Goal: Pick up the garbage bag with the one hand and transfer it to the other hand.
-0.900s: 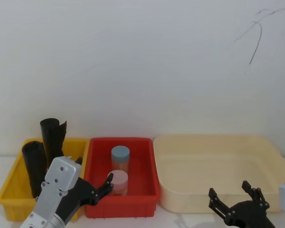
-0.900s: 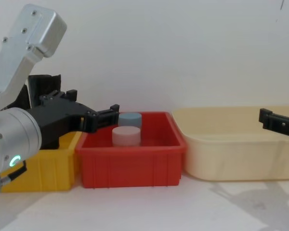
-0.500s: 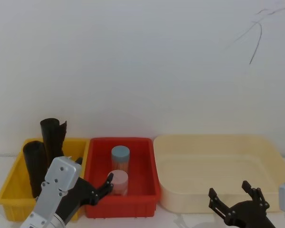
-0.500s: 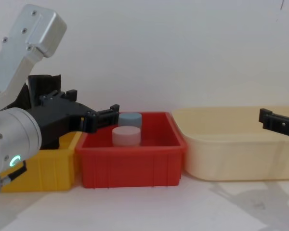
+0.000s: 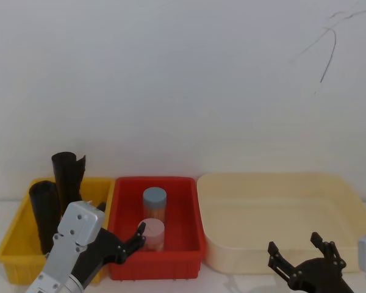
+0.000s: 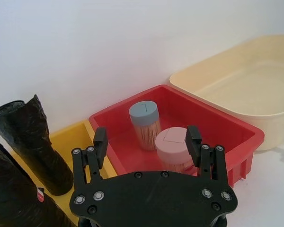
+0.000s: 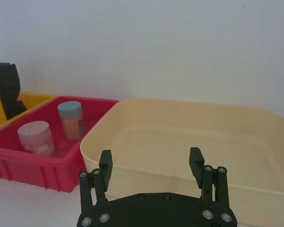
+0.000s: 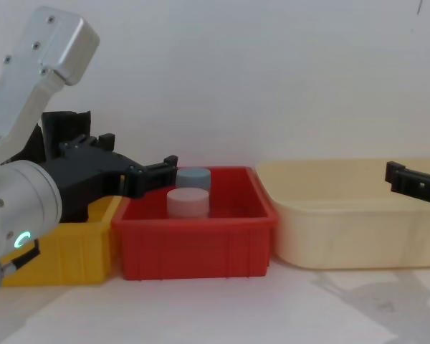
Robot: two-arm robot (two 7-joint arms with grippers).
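1. My left end effector (image 6: 146, 140) has its fingers spread wide with nothing between them. It hangs low at the front of the bins, about where the yellow bin (image 5: 11, 245) meets the red bin (image 5: 192, 255), and touches neither.
2. My right end effector (image 7: 150, 158) is spread just as wide and is empty too. It sits in front of the near wall of the cream bin (image 5: 232, 256), well apart from the left one.
3. The garbage bag (image 6: 9, 191) stands in the yellow bin, towards its left side.
4. It is upright on one end with its long axis near vertical, and the small red-orange mark low on its side faces my left wrist.
5. Just beside it, a little farther back, stands the taller black roll (image 5: 68, 174) with the ragged top. I cannot tell whether the two touch.
6. The red bin holds a blue-lidded jar (image 5: 154, 202) at the back and a pink-lidded jar (image 5: 151, 232) in front of it, both upright.
7. All three bins sit side by side on the white table (image 8: 236, 308).
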